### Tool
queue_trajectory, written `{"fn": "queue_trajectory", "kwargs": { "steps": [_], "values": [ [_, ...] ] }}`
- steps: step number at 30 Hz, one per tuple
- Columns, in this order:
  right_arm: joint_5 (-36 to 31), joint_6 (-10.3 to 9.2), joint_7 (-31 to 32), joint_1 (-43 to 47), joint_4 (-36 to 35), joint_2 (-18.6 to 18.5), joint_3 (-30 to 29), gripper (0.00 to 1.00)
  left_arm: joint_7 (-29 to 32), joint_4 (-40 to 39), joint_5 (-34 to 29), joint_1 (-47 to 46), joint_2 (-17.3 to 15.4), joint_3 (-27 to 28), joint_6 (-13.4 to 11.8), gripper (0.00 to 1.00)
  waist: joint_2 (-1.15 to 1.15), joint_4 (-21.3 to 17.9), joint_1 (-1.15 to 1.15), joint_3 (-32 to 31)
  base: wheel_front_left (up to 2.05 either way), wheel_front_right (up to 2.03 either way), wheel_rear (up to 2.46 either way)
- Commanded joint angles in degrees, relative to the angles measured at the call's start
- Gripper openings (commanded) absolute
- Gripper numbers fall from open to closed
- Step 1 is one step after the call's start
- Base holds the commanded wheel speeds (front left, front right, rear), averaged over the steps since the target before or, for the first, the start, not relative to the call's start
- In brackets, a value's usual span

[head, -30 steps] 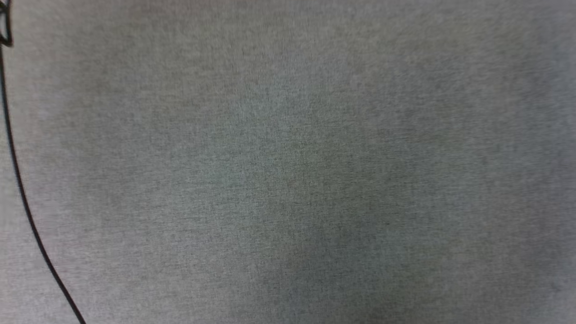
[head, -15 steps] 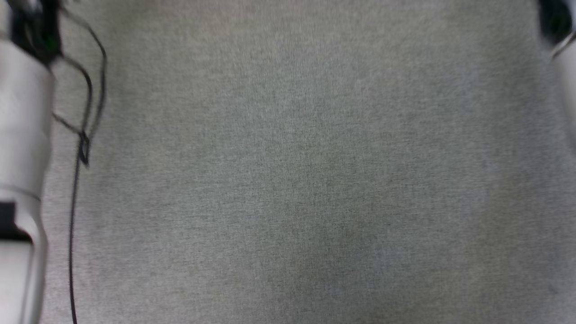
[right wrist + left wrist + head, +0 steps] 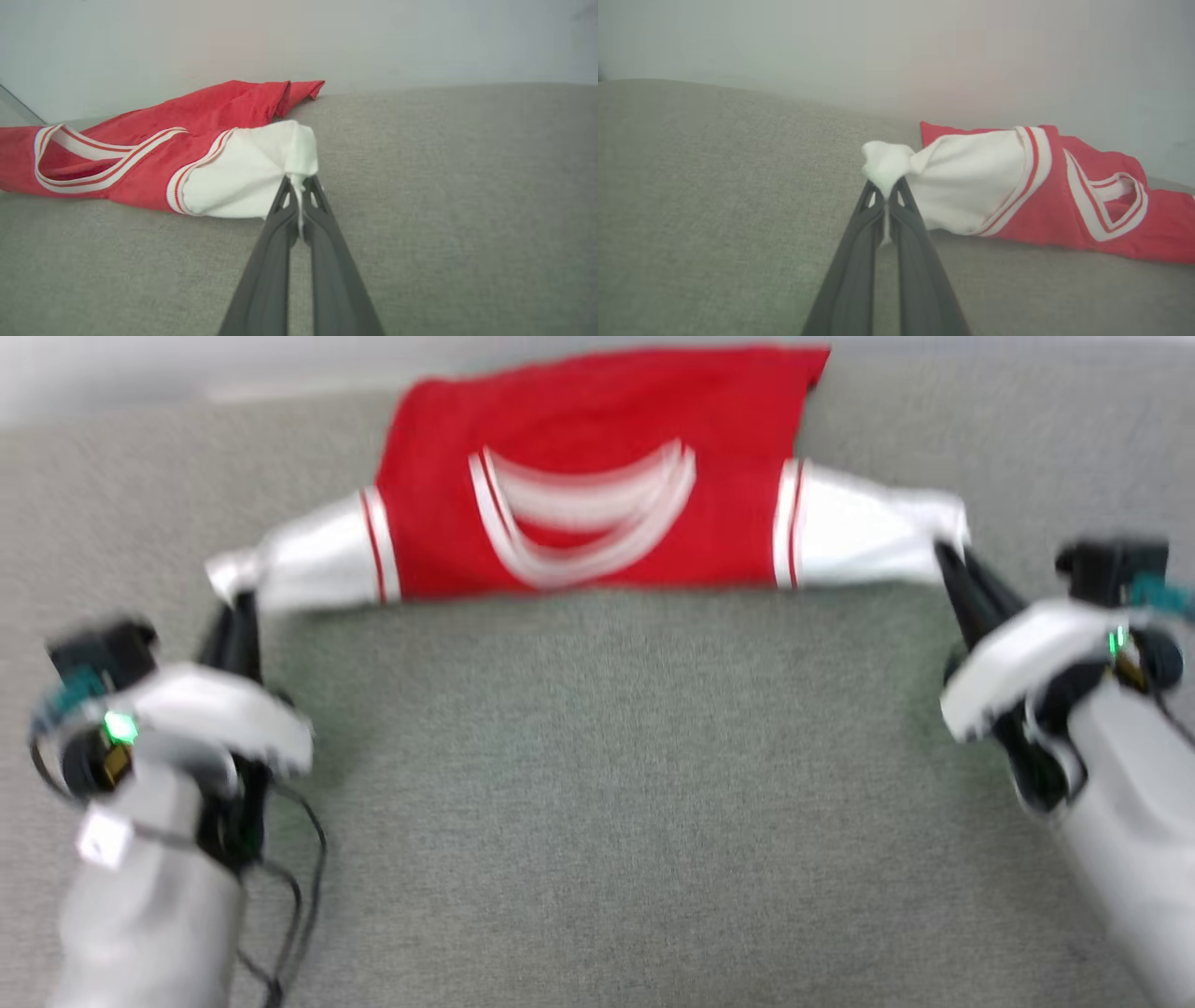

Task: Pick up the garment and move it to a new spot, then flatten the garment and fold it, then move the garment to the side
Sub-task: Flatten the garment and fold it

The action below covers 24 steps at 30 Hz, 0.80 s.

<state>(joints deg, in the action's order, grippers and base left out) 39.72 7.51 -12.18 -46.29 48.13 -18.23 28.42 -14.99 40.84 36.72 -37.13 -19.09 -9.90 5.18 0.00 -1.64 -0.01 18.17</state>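
Head cam has tilted up vs 1 s ago: was bare grey cloth, now both arms + jersey in frame (cam move, arms + jersey moved too; frame blurred). Near: forearms low at L/R edges, fingers pointing fwd. Left claw (image 3: 239,605) clenched on left sleeve (image 3: 308,560) cuff, right claw (image 3: 948,560) clenched on right sleeve (image 3: 859,537) cuff. Garment (image 3: 579,420) strung between them, body on tabletop (image 3: 597,784) near far edge, collar side up. Prob mid-relocate; flatten + fold not yet done.
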Motion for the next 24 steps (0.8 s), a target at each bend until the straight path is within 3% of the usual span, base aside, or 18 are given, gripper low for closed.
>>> {"fn": "queue_trajectory", "kwargs": {
  "steps": [1, 11, 18, 24],
  "values": [
    [0.5, -0.04, -0.7, 3.2, -0.9, -1.0, 0.1, 0.0, -0.2, -1.3, -0.6, 3.7, 0.5, 0.8, -0.3, 0.0, 0.0, 0.7, 0.01, -5.2, 0.0, 0.0, 0.0],
    [2.6, -0.05, -1.3, 23.9, -8.2, -3.8, -2.8, 0.0, -0.3, -11.1, -1.4, 27.1, 1.3, 5.1, -3.0, 0.0, 0.0, 1.0, 0.01, -14.7, 0.0, 0.0, 0.0],
    [1.0, -0.06, 0.4, 39.3, -15.7, -3.2, -11.1, 0.0, 1.9, -20.4, -0.8, 41.8, 1.1, 5.5, -6.4, 0.0, 0.0, 1.5, 0.01, -19.0, 0.0, 0.0, 0.0],
    [-4.4, -0.07, 5.5, 50.7, -24.7, 0.0, -20.0, 0.0, 4.2, -28.7, -0.7, 50.6, 1.0, 5.6, -9.7, 0.0, 0.0, 1.7, 0.01, -19.3, 0.0, 0.0, 0.0]
  ]
}}
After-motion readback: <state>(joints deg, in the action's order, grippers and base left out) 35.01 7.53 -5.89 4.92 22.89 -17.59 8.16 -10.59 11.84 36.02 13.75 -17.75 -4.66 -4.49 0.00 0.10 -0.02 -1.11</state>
